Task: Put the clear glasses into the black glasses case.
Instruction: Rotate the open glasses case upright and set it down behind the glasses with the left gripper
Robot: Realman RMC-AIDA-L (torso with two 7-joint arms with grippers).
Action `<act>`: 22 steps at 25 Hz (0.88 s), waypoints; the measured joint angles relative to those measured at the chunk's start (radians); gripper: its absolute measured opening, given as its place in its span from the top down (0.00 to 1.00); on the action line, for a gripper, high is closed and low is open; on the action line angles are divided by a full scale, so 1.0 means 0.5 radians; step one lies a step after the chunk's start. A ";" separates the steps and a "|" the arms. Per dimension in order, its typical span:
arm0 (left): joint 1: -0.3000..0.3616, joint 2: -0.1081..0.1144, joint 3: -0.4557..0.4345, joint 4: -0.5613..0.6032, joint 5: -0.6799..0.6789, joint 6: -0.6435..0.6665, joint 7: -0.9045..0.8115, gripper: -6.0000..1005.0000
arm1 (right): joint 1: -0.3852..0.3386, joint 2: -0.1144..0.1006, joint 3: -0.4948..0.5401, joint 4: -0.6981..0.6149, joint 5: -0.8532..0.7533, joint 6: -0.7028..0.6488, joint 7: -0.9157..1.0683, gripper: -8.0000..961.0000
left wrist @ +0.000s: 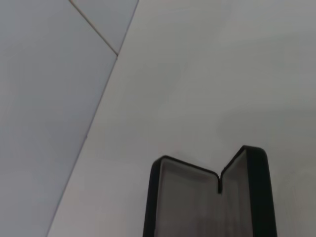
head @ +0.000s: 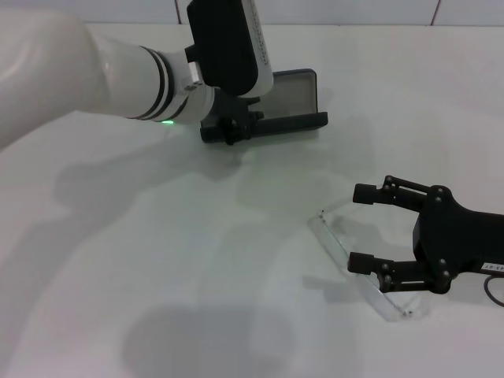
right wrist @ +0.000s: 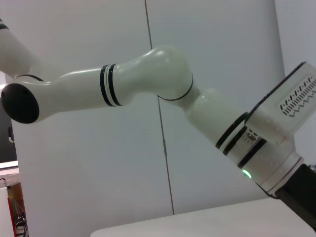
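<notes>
The clear glasses (head: 332, 242) lie on the white table at the front right, faint against it. My right gripper (head: 364, 228) is open and well above them, one finger at each side of the frame's middle, the nearer fingertip (head: 361, 264) overlapping the frame. The black glasses case (head: 293, 120) stands open at the back centre, its grey-lined lid (head: 295, 85) raised. My left gripper (head: 229, 126) is at the case's left end, touching or very close to it. The left wrist view shows the open case (left wrist: 256, 187) end-on. The right wrist view holds neither the glasses nor the case.
The white table (head: 157, 260) stretches to a pale tiled wall (head: 354, 9) behind the case. My left arm (head: 94, 71) reaches across the back left, and it also fills the right wrist view as the left arm (right wrist: 148, 79).
</notes>
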 joint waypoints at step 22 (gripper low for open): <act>0.149 -0.006 0.151 0.107 0.014 -0.002 -0.077 0.77 | 0.019 0.000 0.013 0.001 0.000 0.024 0.000 0.10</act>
